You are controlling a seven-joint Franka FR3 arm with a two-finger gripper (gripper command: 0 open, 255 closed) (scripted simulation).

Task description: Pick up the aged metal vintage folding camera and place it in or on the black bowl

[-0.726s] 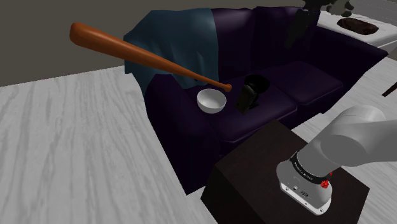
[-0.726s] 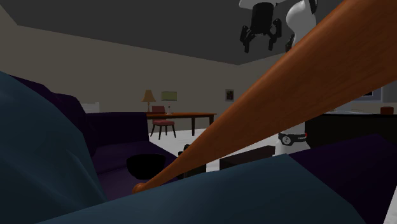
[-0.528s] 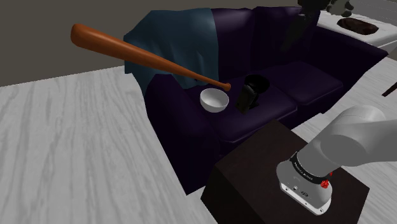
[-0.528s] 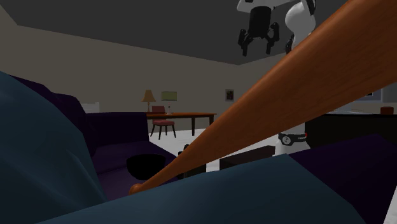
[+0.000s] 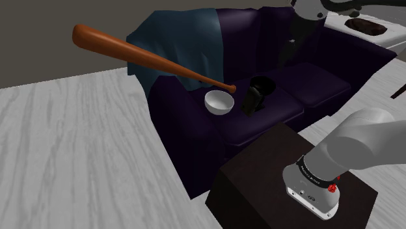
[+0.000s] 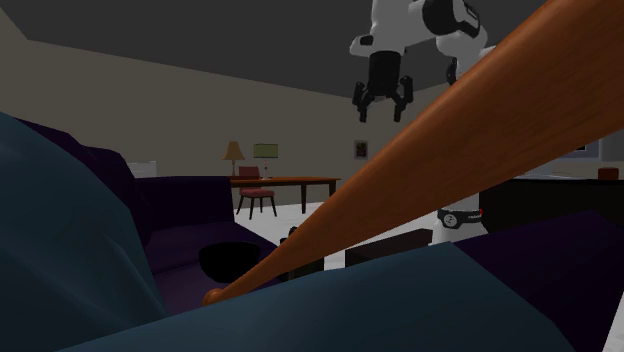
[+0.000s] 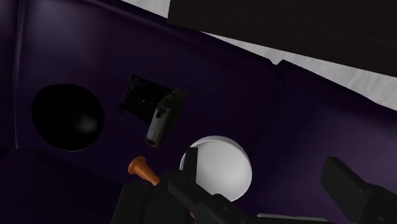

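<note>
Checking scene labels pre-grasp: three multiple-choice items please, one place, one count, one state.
1. Where is the dark folding camera with grey metal front? A on the dark purple sofa seat, between the round black bowl and round white bowl; B inside the white bowl; C on the floor.
2. Bowls on the sofa? A one; B two; C three.
3. The black gripper is: A shut on the camera; B shut on a bowl; C open, empty.
Key: A, it lies between them; B, one black, one white; C, fingers stand apart, high above the sofa.
</note>
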